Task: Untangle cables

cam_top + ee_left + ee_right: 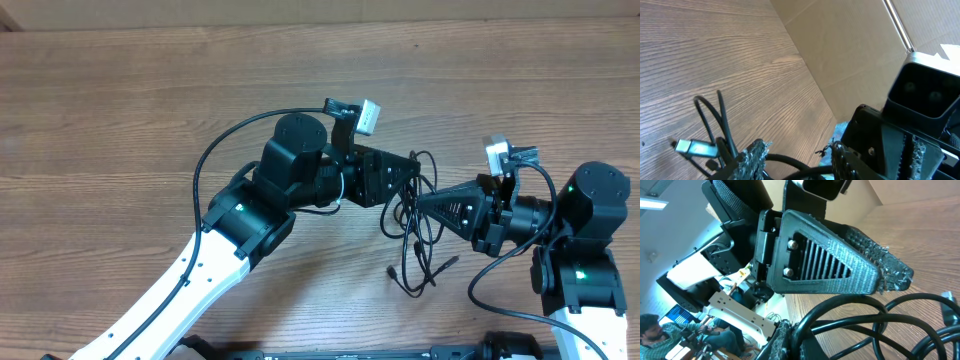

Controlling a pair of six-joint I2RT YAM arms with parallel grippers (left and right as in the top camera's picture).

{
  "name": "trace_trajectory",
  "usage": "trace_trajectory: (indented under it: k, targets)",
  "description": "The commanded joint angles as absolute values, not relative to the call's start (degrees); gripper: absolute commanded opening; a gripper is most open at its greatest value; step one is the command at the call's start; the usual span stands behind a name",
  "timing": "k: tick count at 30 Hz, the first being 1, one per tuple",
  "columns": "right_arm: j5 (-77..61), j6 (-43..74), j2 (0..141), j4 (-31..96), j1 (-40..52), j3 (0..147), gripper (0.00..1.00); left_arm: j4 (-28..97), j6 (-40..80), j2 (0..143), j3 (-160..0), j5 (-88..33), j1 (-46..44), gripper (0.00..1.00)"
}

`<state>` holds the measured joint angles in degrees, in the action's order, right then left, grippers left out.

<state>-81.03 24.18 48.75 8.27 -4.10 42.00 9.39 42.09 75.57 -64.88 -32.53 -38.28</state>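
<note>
Black cables [412, 222] bunched between the two gripper tips, at about 4 o'clock from the middle of the wooden table [120, 100].

The loops trail toward 6 o'clock from the tips, with small plug ends at about 7 and 5 o'clock of the bunch. The left gripper [414, 168] reaches in from 10 o'clock. In its wrist view its jaws stand partly apart, a strand crossing the gap without being pinched, more loops rising just beside one finger [752, 157], and a silver plug [690, 147] at 9 o'clock. The right gripper [422, 201] comes in from 3 o'clock. Only one finger [782, 339] shows among the cords, so I cannot tell its opening or grasp.
</note>
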Motion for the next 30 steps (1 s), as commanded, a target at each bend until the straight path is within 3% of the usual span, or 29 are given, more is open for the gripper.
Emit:
trace_trajectory:
  k: [1, 3, 4, 8, 13, 18, 23, 27, 30]
  targets:
    - [-82.17, 23.92, 47.9, 7.03, -4.14, 43.16, 0.04, 10.48, 42.68, 76.86, -65.84, -32.64, -38.68, 0.39]
    - [-82.15, 23.94, 47.9, 5.74, -4.14, 43.16, 0.04, 12.08, 45.6, 76.93, -65.84, -32.6, -38.61, 0.38]
    - [-82.15, 23.94, 47.9, 5.3, -4.14, 43.16, 0.04, 12.38, 47.27, 76.93, -65.84, -32.62, -38.37, 0.45]
    - [-81.97, 23.92, 47.9, 4.54, -4.14, 43.16, 0.04, 12.43, 56.53, 76.93, -65.84, -35.0, -35.4, 0.4]
    - [-81.93, 23.92, 47.9, 4.49, -4.14, 43.16, 0.04, 11.84, 60.93, 76.93, -65.84, -43.22, -31.33, 0.55]
    - [-81.95, 23.94, 47.9, 3.38, -4.14, 43.16, 0.04, 11.99, 63.29, 76.93, -65.84, -46.5, -30.35, 0.82]
    - [-81.95, 23.97, 47.9, 2.15, -4.14, 43.16, 0.04, 12.23, 63.59, 76.93, -65.84, -49.28, -30.35, 0.83]
    - [-81.97, 27.77, 47.9, -2.11, -4.14, 43.16, 0.04, 12.25, 67.75, 76.93, -65.84, -51.07, -30.39, 0.99]
    - [-82.02, 31.27, 47.9, -6.2, -4.14, 43.16, 0.04, 12.23, 70.22, 76.95, -65.84, -50.7, -30.39, 0.99]
